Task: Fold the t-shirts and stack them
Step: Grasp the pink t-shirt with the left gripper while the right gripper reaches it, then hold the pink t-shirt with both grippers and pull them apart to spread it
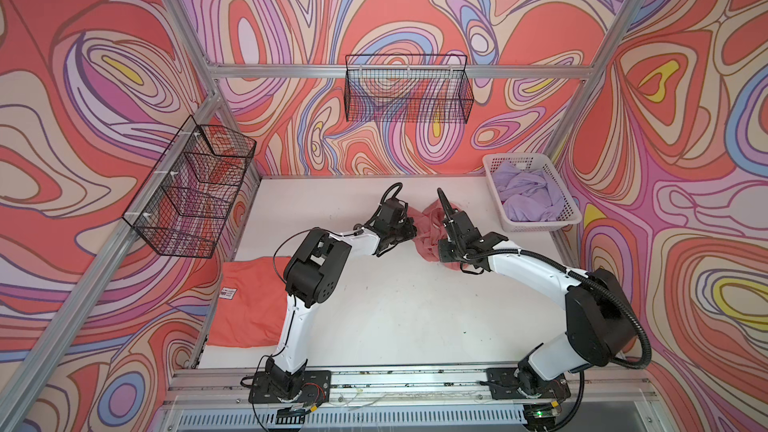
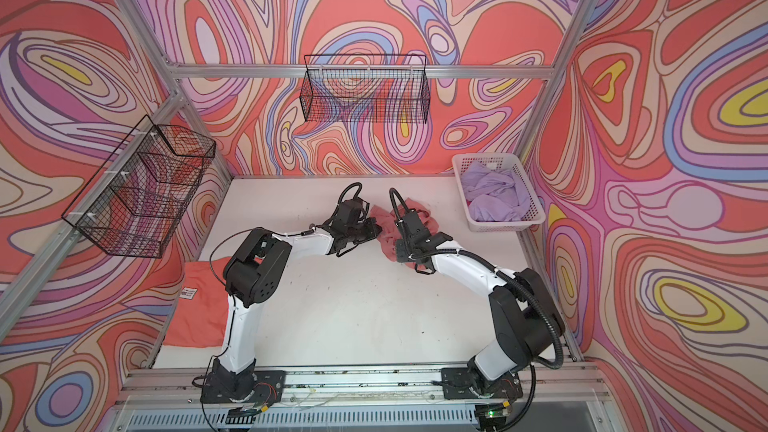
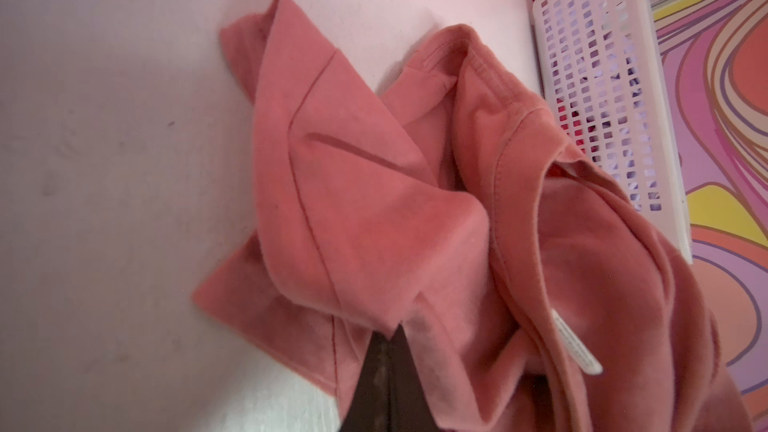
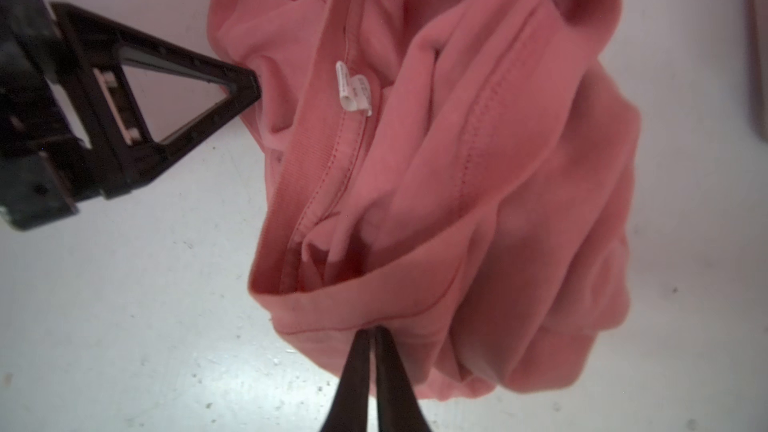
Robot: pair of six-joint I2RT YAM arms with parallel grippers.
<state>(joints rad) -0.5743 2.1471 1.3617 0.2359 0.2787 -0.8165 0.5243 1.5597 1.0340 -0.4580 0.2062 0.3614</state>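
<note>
Salmon-pink t-shirt (image 1: 426,234) bunched mid-frame, long axis top-to-bottom in both top views; left gripper (image 3: 390,333) pinching its left edge; right gripper (image 4: 373,332) pinching its lower-right hem; right gripper nearer the front.

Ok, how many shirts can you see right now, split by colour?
Salmon-pink shirt: 1, crumpled, pinched by the left tool and the right tool.
Orange-coral shirt: 1, folded flat, far left.
Lavender shirt: 1, heaped in the white basket.
Total: 3.
</note>
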